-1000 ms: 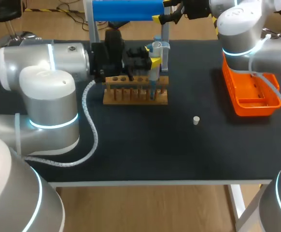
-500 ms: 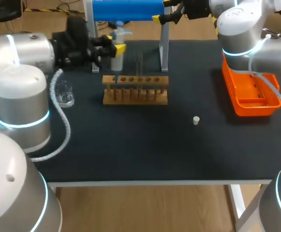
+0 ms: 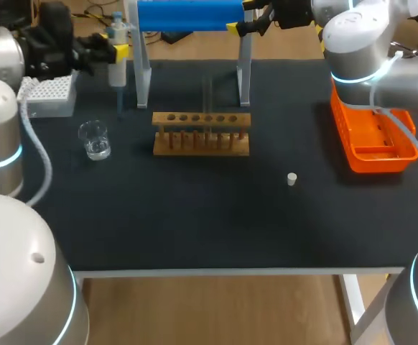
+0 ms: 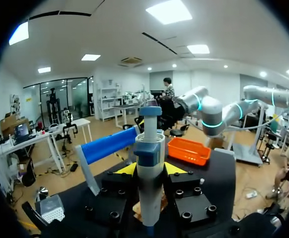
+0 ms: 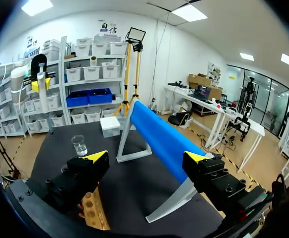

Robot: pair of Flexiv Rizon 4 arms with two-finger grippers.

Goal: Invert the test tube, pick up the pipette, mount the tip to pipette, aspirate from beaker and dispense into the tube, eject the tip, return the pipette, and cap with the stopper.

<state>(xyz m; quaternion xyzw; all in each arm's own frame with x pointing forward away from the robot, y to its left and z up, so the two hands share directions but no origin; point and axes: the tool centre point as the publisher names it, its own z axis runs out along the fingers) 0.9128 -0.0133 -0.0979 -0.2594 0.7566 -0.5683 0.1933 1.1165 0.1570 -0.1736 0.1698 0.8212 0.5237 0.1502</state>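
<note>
The left claw (image 3: pixel 115 52) is clamped from 2 sides on the barrel of the pipette (image 3: pixel 118 63). It holds the pipette upright, plunger up, so the slim tip (image 3: pixel 119 100) that seems to be mounted on it points straight down at the desk (image 3: pixel 194 215). In the left wrist view the barrel (image 4: pixel 148 148) sits squarely between the 2 yellow pads, a grip that should keep it from swinging. The pipette hangs above the desk's far left part, just beside the white tip box (image 3: pixel 49 97) and behind the beaker (image 3: pixel 94 140). From there either a draw from the beaker or a tip release could follow, and I cannot tell which. The beaker, with a little clear liquid, stands apart from the wooden rack (image 3: pixel 202 133), which leaves room to lower the tip straight in. A faint clear test tube (image 3: pixel 207 93) seems to stand in the rack, though it is hard to make out. The stopper (image 3: pixel 291 179) lies alone on the open desk to the right of the rack, near the orange basket (image 3: pixel 370 136), probably waiting for the capping step. The right claw (image 3: pixel 256 21) is spread wide and holds nothing. It is parked high by the right end of the blue-barred stand (image 3: pixel 191 14), likely to stay clear of the left arm's work.
</note>
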